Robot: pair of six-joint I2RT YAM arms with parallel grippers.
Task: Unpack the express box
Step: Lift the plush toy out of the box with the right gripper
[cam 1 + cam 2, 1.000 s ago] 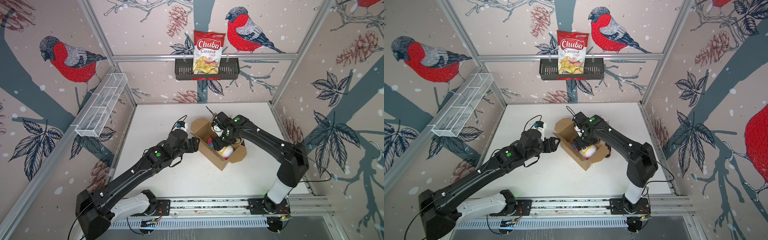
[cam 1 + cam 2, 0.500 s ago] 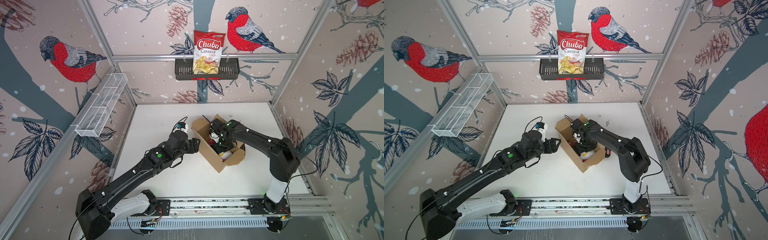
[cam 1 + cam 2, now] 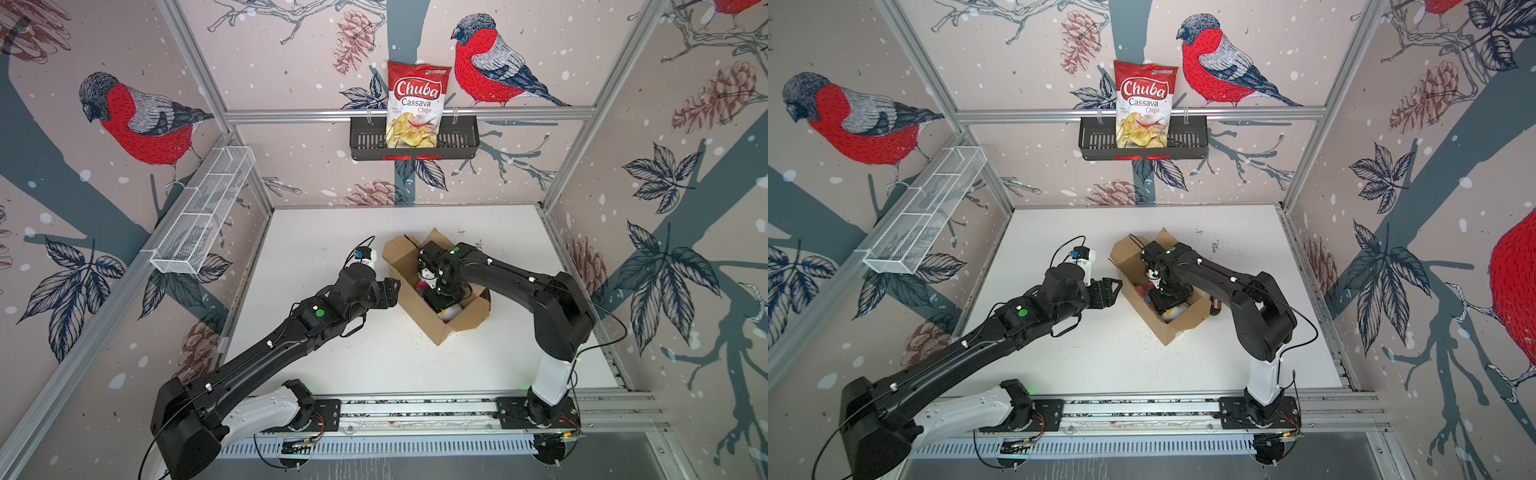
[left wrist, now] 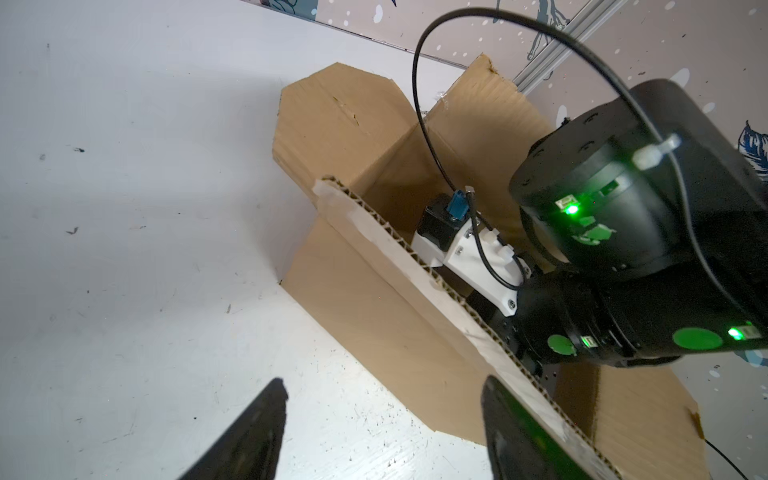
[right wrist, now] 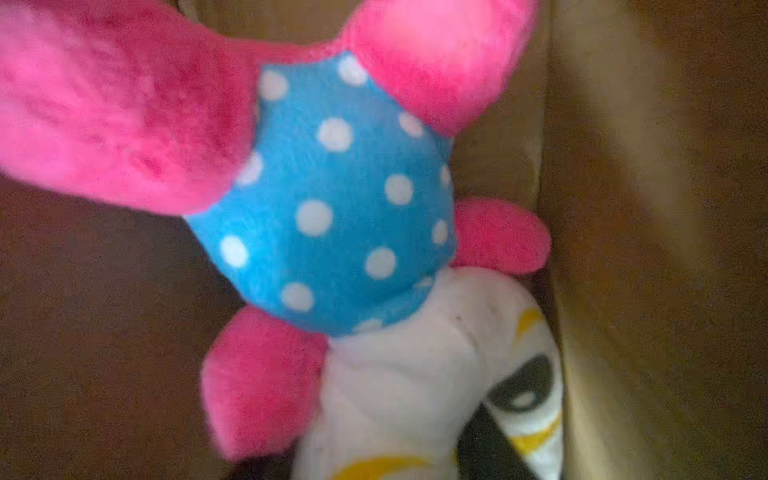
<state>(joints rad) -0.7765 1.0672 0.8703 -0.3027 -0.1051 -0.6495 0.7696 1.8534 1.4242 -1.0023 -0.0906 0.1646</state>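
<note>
White tabletop (image 3: 332,232) walled in by bullfinch-and-pinecone wallpaper; in both top views, express box (image 3: 419,322) near mid-table, set askew, flaps thrown open, directly ahead of left pincer (image 3: 392,289) and all around right pincer (image 3: 446,301); left pincer just outside the box's long wall, touching the cardboard or barely clear of it, cannot tell which; right pincer plunged down inside the box, tips hidden, so cannot tell whether apart, together or clamped on anything; scrap of pink and white showing beneath it; far beyond both pincers, on the back wall, black basket (image 3: 457,143) with Chuba chips bag (image 3: 417,104) standing in it; well off to the left pincer's outer side, white wire rack (image 3: 203,212) on the side wall

Left wrist view: fingers (image 4: 253,428) of left pincer spread wide, bare table between them, nothing gripped; corrugated edge of a box flap running along the outer side of one finger; past the tips, the open box with right arm (image 4: 623,199) sunk into it, green lights lit

Right wrist view: blurred, very close; plush toy (image 5: 340,199) right under right pincer, pink limbs, blue white-dotted body, white part with yellow and black markings, lying against the box's brown inner wall; dark shape at the frame edge, too unclear to name
</note>
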